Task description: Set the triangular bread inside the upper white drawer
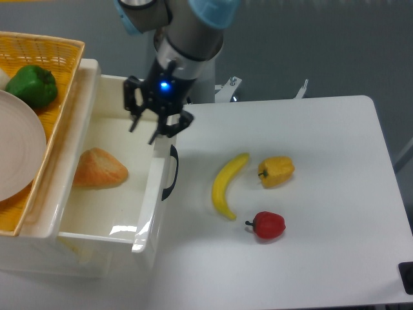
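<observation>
The triangular bread, an orange-tan wedge, lies inside the upper white drawer near its left wall. The drawer stands pulled out, its black curved handle facing right. My gripper hangs above the drawer's back right corner, up and to the right of the bread. Its fingers are spread open and hold nothing.
A yellow woven basket with a green pepper and a white plate sits above the drawer at left. On the white table lie a banana, a yellow bell pepper and a red pepper.
</observation>
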Action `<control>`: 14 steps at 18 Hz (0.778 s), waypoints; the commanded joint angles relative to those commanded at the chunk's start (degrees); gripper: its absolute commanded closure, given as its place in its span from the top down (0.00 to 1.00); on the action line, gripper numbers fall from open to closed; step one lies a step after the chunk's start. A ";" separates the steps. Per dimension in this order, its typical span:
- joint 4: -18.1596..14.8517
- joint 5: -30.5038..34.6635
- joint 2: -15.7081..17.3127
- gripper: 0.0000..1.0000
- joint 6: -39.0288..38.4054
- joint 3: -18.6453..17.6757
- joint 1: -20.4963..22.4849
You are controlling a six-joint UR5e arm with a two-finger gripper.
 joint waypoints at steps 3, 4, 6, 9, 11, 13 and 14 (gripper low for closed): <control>0.18 0.18 -0.87 0.79 0.00 0.00 1.67; 0.27 0.44 -1.84 0.79 0.09 0.00 1.76; 1.23 3.41 -2.29 0.80 0.44 0.09 2.11; 2.29 6.58 -2.29 1.00 0.70 0.53 2.38; 2.46 8.16 -2.63 1.00 0.62 0.62 2.73; 2.90 10.62 -3.16 1.00 0.70 0.62 2.73; 3.77 12.11 -3.16 1.00 0.70 0.62 2.64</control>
